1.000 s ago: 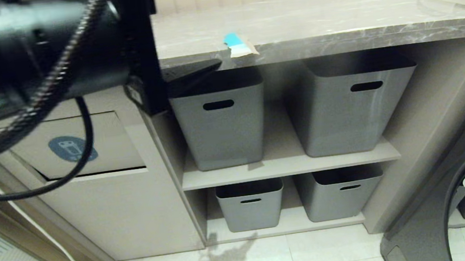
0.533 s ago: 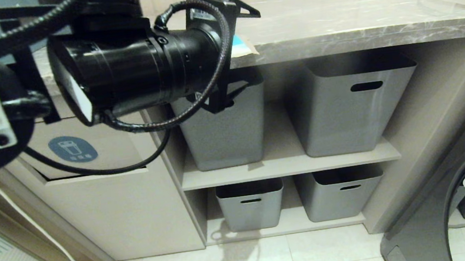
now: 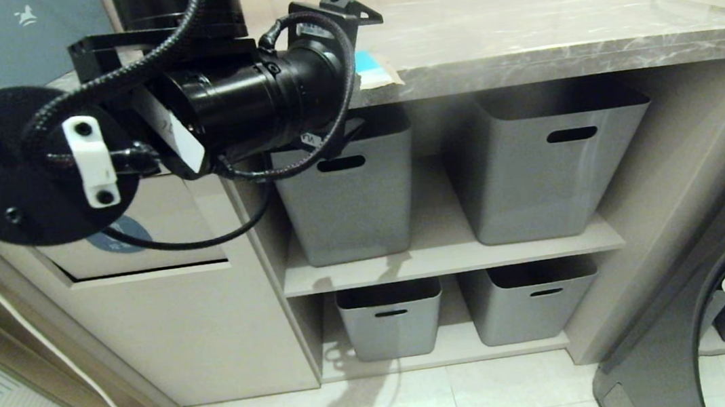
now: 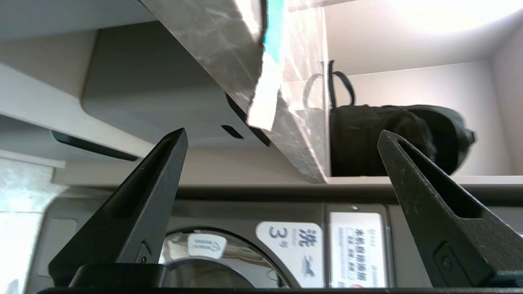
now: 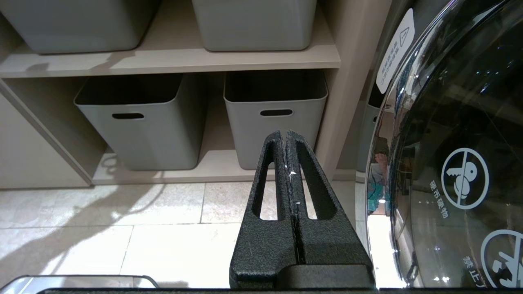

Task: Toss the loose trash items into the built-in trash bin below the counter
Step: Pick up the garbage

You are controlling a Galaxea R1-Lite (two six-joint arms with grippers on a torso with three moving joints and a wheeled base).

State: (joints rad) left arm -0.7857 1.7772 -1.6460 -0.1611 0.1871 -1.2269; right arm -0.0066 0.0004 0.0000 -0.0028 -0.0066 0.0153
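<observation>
I counted four grey plastic baskets with slot handles (image 3: 344, 188), two per shelf; none showed contents. One torn cyan-blue cardboard strip (image 3: 371, 71) lay at the front edge of the grey marble-look counter (image 3: 555, 38), overhanging slightly. My left gripper (image 4: 282, 141) was spread wide beside that edge, grasping nothing. Its arm blocked much of the beige trash bin flap (image 3: 161, 230). The right gripper (image 5: 288, 136) was clenched empty, low near the dark washer door (image 5: 449, 143).
</observation>
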